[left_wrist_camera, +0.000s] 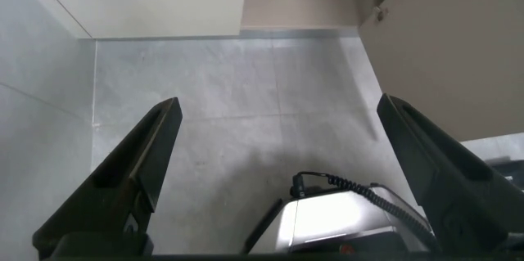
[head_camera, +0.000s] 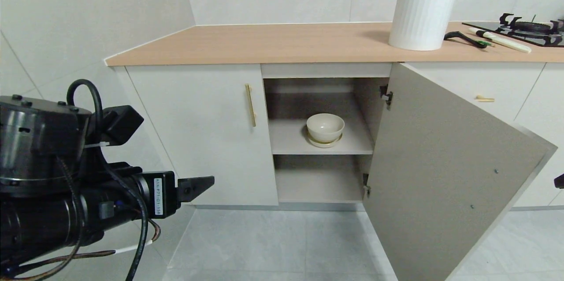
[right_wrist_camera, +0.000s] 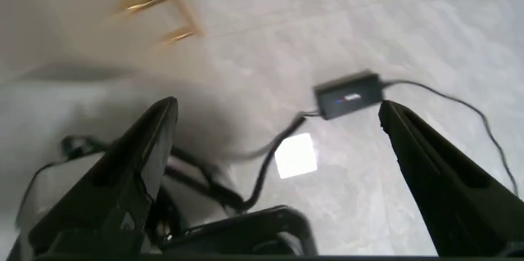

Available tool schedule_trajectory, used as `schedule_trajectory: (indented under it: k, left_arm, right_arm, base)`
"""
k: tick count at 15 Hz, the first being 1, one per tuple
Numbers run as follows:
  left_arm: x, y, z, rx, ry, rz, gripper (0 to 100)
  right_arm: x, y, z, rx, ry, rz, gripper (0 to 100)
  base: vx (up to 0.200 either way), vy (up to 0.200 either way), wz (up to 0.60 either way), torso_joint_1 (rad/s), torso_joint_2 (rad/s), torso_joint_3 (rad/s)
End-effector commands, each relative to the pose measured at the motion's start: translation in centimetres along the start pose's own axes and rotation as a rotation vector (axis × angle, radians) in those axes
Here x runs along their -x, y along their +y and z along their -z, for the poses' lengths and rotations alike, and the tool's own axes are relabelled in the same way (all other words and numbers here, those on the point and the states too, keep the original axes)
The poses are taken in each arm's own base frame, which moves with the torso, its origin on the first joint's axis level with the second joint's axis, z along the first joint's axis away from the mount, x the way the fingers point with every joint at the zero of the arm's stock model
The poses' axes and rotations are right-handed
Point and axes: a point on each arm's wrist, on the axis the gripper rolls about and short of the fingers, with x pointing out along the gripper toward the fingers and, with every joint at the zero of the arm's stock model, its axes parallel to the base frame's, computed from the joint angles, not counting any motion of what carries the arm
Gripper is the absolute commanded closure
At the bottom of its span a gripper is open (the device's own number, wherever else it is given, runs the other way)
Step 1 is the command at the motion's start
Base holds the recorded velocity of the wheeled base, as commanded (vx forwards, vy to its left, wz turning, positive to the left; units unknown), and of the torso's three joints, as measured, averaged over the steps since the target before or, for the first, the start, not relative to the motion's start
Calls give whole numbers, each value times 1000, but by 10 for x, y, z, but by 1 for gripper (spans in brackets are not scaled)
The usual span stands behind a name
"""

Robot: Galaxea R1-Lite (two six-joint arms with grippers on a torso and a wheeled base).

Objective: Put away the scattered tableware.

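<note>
Two claws concern us, and we start with the left gripper [head_camera: 196, 187]. Its arm lies low at the left of the head view, roughly level, with the forearm running rightward and the dark fingertips aimed at the closed cabinet door [head_camera: 198, 135], which has a gold bar handle [head_camera: 250, 105]. In the left wrist view we see this gripper [left_wrist_camera: 278, 105] spread wide, its two black fingers [left_wrist_camera: 135, 175] well apart with nothing held between them. Grey floor tiles [left_wrist_camera: 246, 89] lie beneath. Further right the cabinet [head_camera: 326, 71] stands open. On its upper shelf [head_camera: 286, 138] sits the bowl [head_camera: 325, 126], a cream one, upright with its mouth facing up. It is round, so we find no long axis to report. It rests on a saucer [head_camera: 325, 142] with a yellowish rim. The lower shelf [head_camera: 317, 182] lies underneath. The open door [head_camera: 445, 171] swings out to the right of the opening. Above it on the wooden countertop [head_camera: 264, 43] we see a tall white ribbed cylinder [head_camera: 425, 8], then a black-handled utensil [head_camera: 465, 38] and a cream-handled one [head_camera: 502, 39] just beside the gas hob [head_camera: 531, 29]. The right gripper [right_wrist_camera: 277, 107] points down at the floor, its fingers [right_wrist_camera: 131, 175] likewise set far apart and holding nothing. A black power adapter [right_wrist_camera: 348, 95] with its cable lies on the tiles below it.
</note>
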Motion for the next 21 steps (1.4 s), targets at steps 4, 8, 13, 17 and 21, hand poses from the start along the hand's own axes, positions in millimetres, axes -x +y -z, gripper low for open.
schedule_trajectory:
  k: [4,8,13,17,21]
  left_arm:
    - [-2,0,0,-1,6,-3,0]
    - [-1,0,0,-1,3,-2,0]
    - [1,0,-2,2,-8,4,0]
    - [5,0,-4,7,-26,10,0]
    - [4,-1,-4,7,-26,10,0]
  right_arm:
    - [-55,-4,-24,-59,42,79,0]
    - [-111,10,-30,-63,7,61,0]
    - [-110,42,-24,-22,3,-143,0]
    - [-108,100,-13,94,45,-332,0]
    - [-124,162,-7,200,-19,-476,0]
  base:
    - [0,0,0,0,0,0]
    - [0,0,0,0,0,0]
    - [0,0,0,0,0,0]
    - [0,0,0,0,0,0]
    - [0,0,0,0,0,0]
